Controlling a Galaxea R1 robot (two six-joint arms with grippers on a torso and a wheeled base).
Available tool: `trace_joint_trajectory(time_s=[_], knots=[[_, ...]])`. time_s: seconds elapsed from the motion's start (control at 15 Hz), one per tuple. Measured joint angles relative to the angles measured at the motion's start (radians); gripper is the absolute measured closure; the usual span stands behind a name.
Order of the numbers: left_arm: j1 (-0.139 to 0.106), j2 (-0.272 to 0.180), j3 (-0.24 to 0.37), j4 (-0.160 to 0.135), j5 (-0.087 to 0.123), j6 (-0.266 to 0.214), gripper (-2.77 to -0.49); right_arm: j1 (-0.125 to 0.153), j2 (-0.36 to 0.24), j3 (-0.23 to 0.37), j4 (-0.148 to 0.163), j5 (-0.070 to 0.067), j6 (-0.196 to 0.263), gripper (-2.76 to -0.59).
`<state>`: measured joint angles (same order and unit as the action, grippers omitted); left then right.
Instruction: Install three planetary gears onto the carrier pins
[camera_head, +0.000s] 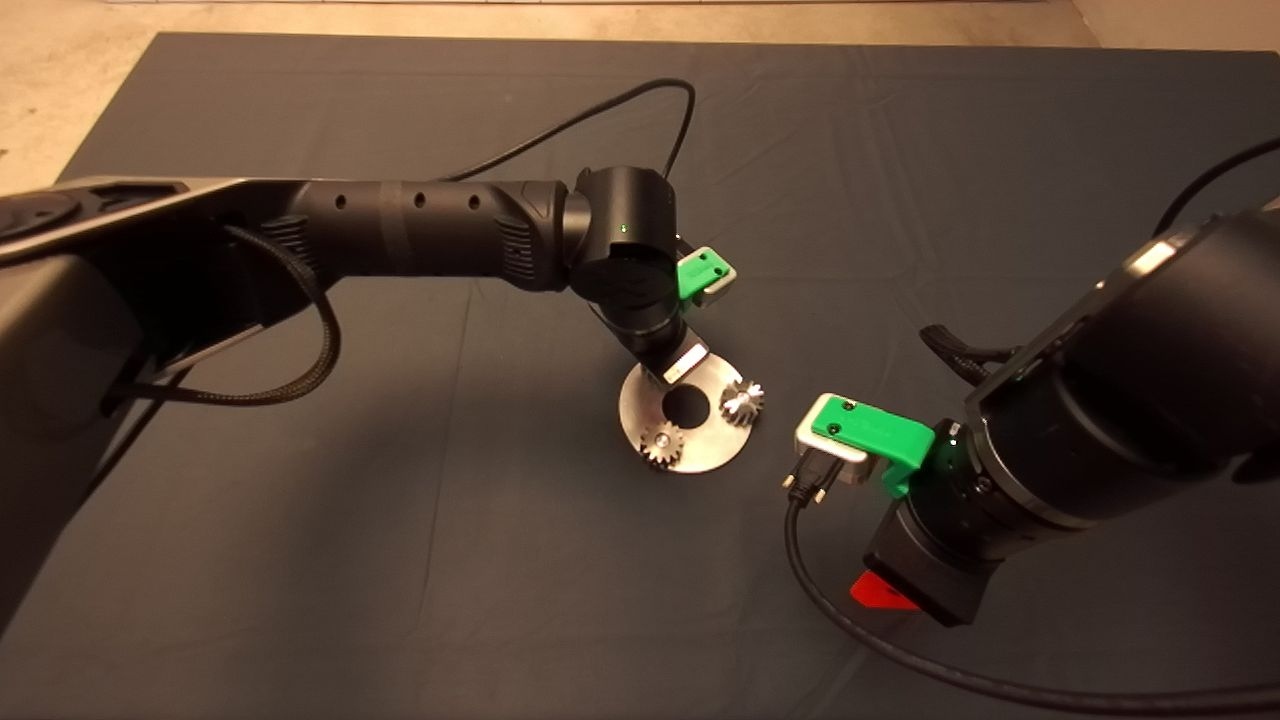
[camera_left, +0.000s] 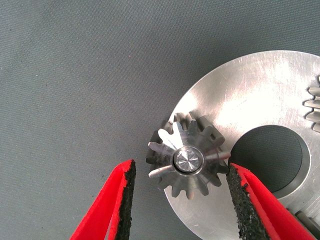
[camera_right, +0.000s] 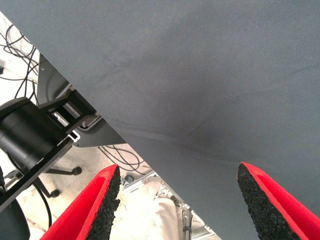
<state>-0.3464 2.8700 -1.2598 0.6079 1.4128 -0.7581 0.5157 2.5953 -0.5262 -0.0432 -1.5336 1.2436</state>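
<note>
Dark mat (camera_head: 400, 560) covers the whole table, and at its middle lies the flat silver disc (camera_head: 700, 440) with its large centre hole. Over the disc's far edge hangs the left gripper (camera_left: 180, 190), coming in on its black arm from the left side of the head view. Its two red fingers (camera_left: 107, 210) are closed on a gear (camera_left: 187, 161), which is held between the pads. That gear is seated on a carrier pin (camera_left: 188, 161), the pin's bright round tip showing through the gear's centre, right at the rim of the disc. Two more planetary gears are already on the disc: one (camera_head: 742, 400) on the side toward the right arm, another (camera_head: 661, 446) on the near rim. Beyond the right-hand pad, the edges of those gears just peek into the left wrist view. Off to the side, the right gripper (camera_right: 177, 200) hangs well apart from the disc, over the mat's near right part, its fingers wide open on nothing, mat and floor cables showing between them.
</note>
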Motion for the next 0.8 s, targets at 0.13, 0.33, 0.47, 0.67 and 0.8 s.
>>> trace_joint_trajectory(time_s=[0.13, 0.33, 0.47, 0.67, 0.8], knots=[[0.0, 0.0, 0.0, -0.001, 0.002, 0.0, -1.2, 0.0, 0.0, 0.0, 0.0, 0.0, 0.0, -1.73], [-0.005, 0.0, 0.001, -0.039, 0.067, 0.004, -1.2, 0.0, 0.0, 0.0, 0.0, 0.0, 0.0, -1.73], [-0.016, -0.013, 0.017, -0.051, 0.105, 0.007, -1.2, 0.0, 0.0, 0.0, 0.0, 0.001, 0.0, -1.73], [-0.02, -0.068, 0.051, -0.078, 0.105, 0.008, -1.2, 0.0, 0.001, 0.0, 0.0, 0.0, 0.0, -1.73], [-0.02, -0.154, 0.085, -0.111, 0.106, 0.008, -1.2, -0.001, 0.0, 0.0, 0.0, -0.001, 0.0, -1.73]])
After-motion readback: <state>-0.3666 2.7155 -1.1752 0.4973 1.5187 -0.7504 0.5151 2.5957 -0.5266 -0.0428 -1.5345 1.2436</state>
